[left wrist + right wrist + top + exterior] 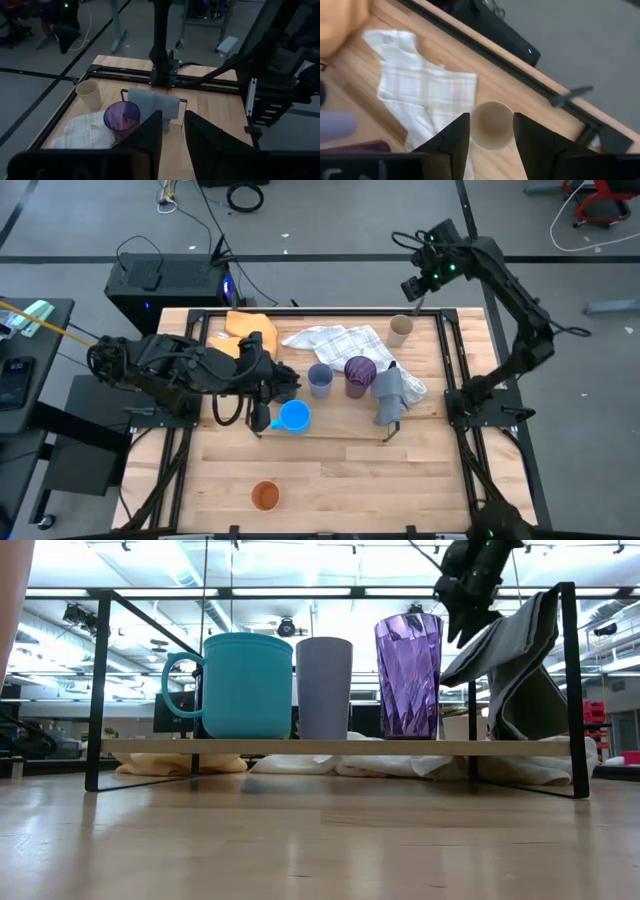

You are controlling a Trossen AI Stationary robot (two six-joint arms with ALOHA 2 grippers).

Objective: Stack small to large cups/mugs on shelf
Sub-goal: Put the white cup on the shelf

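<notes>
On the shelf [330, 747], three in a row in the low view: bright blue mug [240, 685] with its handle turned outward, pale lavender-blue cup [324, 687] in the middle, purple cup [408, 675] beside it, all upright. At the shelf's far end, a grey cloth [515, 660] draped over the rod. Seen from above, left gripper [285, 385] held high over the shelf's left end, just beside the blue mug [293, 417] and a little to the left of the lavender cup [320, 379]; fingers [149, 132] parted by a narrow gap, nothing between them, purple cup [123, 118] ahead and to one side, touching neither finger. Right gripper [413, 295] raised over the table's far right corner, directly above the tan cup [400, 331]; fingers [455, 135] spread fairly wide and empty, tan cup [492, 125] framed in the gap below, upright, mouth open upward, not touched. White-checked cloth [335, 340] crumpled just left of the tan cup, behind the shelf; yellow cloth [248, 325] farther left along the back edge. Orange cup [265, 496] alone near the front of the table [340, 480], well apart from both grippers and from the shelf. Dark navy cup not made out anywhere.
</notes>
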